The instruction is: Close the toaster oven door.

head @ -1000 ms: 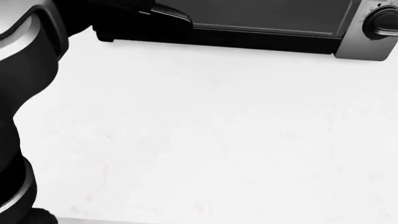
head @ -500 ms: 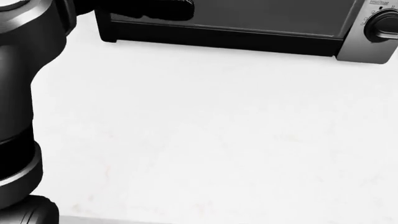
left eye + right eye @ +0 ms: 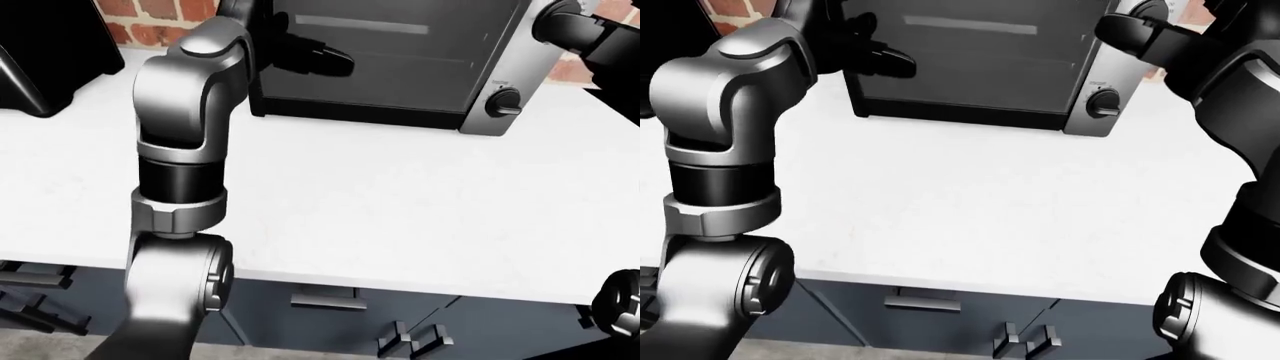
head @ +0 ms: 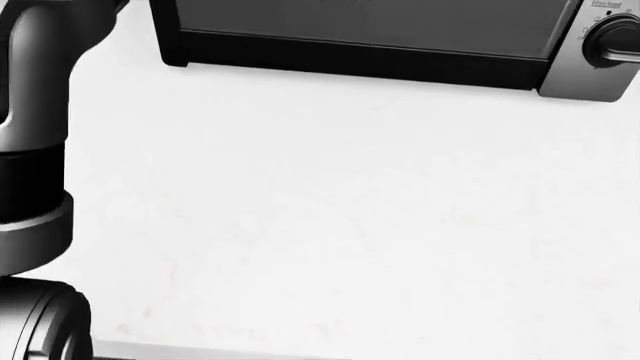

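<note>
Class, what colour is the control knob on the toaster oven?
Black, on a silver panel; the knob shows best in the head view.

Only one bit of print shows: a tiny line of lettering on the silver control panel (image 4: 597, 45) of the toaster oven (image 3: 390, 60), just above its black dial (image 4: 612, 39), at the upper right of the head view. It is too small and blurred to read. Faint tick marks curve round the dial's left side, with no legible numbers.

Glossy grey arm (image 3: 185, 82) shells (black bands at joints), black hand (image 3: 310, 54).
</note>
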Controlling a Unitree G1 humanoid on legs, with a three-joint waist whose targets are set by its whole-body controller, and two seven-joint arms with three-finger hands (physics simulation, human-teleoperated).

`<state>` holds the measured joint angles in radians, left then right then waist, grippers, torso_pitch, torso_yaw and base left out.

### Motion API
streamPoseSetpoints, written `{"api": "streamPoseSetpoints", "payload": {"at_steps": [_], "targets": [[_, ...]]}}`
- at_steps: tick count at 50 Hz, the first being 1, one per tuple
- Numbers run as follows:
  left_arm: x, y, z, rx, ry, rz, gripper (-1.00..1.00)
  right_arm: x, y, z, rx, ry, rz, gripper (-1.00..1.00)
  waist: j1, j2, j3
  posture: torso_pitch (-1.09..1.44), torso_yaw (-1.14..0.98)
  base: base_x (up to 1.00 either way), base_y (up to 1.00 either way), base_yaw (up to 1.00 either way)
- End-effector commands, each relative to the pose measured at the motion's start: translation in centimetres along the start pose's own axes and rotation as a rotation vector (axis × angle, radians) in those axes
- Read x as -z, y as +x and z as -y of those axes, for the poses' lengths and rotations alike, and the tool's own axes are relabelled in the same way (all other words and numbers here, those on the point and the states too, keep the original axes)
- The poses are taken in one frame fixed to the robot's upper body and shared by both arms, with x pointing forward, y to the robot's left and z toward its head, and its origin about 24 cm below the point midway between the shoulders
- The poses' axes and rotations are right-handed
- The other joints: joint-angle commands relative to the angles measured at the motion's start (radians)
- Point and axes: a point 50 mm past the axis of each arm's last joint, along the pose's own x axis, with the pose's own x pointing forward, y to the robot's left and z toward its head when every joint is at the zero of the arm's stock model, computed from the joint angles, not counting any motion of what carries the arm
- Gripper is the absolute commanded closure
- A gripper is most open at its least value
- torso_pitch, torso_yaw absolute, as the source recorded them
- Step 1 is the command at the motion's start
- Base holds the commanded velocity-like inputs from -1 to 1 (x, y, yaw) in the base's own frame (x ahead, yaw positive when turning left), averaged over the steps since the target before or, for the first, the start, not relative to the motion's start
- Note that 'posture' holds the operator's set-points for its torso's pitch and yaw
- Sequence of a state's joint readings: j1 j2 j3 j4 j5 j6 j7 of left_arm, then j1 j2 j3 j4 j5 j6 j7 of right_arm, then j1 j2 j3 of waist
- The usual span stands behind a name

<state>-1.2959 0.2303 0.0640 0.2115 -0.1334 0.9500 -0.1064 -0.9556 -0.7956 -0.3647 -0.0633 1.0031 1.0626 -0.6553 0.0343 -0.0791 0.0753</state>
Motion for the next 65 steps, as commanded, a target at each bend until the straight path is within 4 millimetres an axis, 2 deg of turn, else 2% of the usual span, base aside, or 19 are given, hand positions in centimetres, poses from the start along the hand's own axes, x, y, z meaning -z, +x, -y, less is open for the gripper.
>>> {"api": "streamPoseSetpoints", "payload": {"at_steps": [1, 65], "targets": [[-3.1, -0.7, -0.3, -0.027, 0.026, 0.151, -1.0, -1.8, -0.6, 0.1, -0.004, 0.026, 0.082, -1.0, 0.001, -0.004, -0.032, 0.0, 0.0, 0.0, 0.0, 0.0], [-2.9, 4.0, -0.6, 0.002, 0.118, 0.103, -1.0, -1.6, -0.7, 0.4, 0.011, 0.027, 0.082, -1.0, -0.001, -0.009, -0.038, 0.0, 0.0, 0.0, 0.0, 0.0]]}}
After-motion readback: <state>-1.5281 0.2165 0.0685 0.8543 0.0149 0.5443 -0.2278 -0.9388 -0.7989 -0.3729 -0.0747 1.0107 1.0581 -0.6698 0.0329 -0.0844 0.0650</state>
